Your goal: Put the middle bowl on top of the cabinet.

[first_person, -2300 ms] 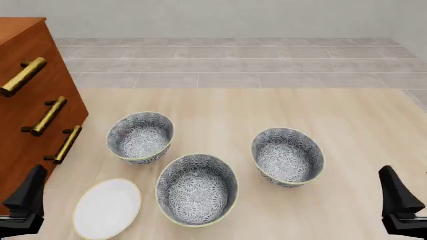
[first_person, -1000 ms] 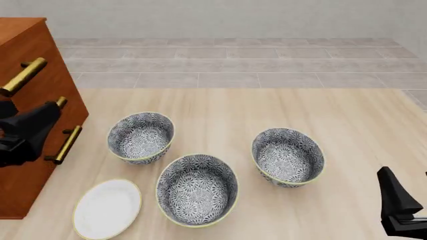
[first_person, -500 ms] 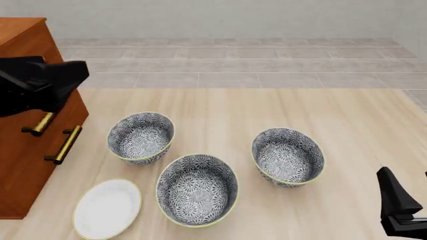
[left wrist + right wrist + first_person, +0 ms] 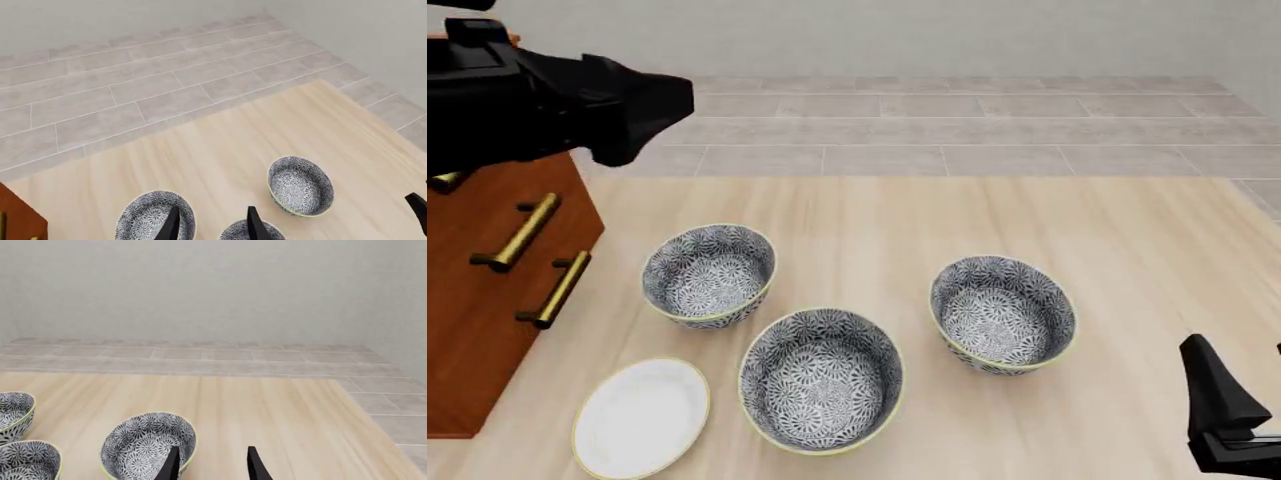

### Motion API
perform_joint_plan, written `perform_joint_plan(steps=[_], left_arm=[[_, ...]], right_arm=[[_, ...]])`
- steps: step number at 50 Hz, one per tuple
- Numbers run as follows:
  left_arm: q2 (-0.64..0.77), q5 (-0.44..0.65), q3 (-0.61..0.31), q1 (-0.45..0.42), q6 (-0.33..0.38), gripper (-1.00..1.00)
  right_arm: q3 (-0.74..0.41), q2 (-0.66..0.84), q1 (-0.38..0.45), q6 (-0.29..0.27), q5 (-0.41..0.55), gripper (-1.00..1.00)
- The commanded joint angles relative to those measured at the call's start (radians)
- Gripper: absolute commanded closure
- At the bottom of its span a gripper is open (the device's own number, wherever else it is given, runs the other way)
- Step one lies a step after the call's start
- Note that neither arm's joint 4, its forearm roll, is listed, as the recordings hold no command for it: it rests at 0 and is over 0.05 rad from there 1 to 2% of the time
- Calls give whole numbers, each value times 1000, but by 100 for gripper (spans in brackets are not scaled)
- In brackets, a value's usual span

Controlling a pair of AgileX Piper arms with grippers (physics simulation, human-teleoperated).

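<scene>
My left gripper (image 4: 209,226) and right gripper (image 4: 210,464) are matte black. The three deep round bowls, the middle one (image 4: 821,379) included, carry dense dark-grey-and-white florals with thin pale yellow rims. The tall wooden cabinet (image 4: 481,300) is reddish-brown with brass-coloured bar handles. The flat plate (image 4: 641,417) is white, yellow-rimmed, on the pale wood-grain table (image 4: 1121,250).

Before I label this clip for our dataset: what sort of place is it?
Probably a simulated dining or kitchen corner: a pale wooden table carries three patterned bowls, the middle bowl among them, and a white plate, beside a wooden cabinet, over a grey tiled floor.
</scene>
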Motion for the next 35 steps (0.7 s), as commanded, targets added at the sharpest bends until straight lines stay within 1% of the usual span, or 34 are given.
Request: perform_joint_plan(steps=[1, 2, 4, 5, 8, 9, 13, 17, 18, 19, 22, 35], left_arm=[[84, 53, -107, -64, 10, -100], [94, 59, -116, -70, 3, -100], [113, 69, -137, -72, 35, -100], [118, 73, -145, -76, 24, -100], [154, 87, -174, -110, 40, -100], [166, 89, -182, -100, 49, -100], [197, 94, -209, -118, 62, -100], [221, 89, -216, -133, 61, -100], [234, 91, -219, -150, 45, -100], [243, 87, -219, -157, 54, -100], [265, 80, -230, -181, 43, -100], [333, 74, -261, -202, 61, -100]], right_arm=[[0, 0, 0, -2, -1, -100], [0, -1, 1, -3, -1, -100], [0, 0, 0, -2, -1, -100], [0, 0, 1, -3, -1, -100], [0, 0, 1, -4, -1, -100], [0, -1, 2, -4, -1, -100], [0, -1, 1, -2, -2, -100], [0, -1, 1, -2, -2, -100], [0, -1, 1, -3, -2, -100], [0, -1, 2, -3, -3, -100], [0, -1, 2, 0, -3, -100], [0, -1, 2, 3, -4, -100]])
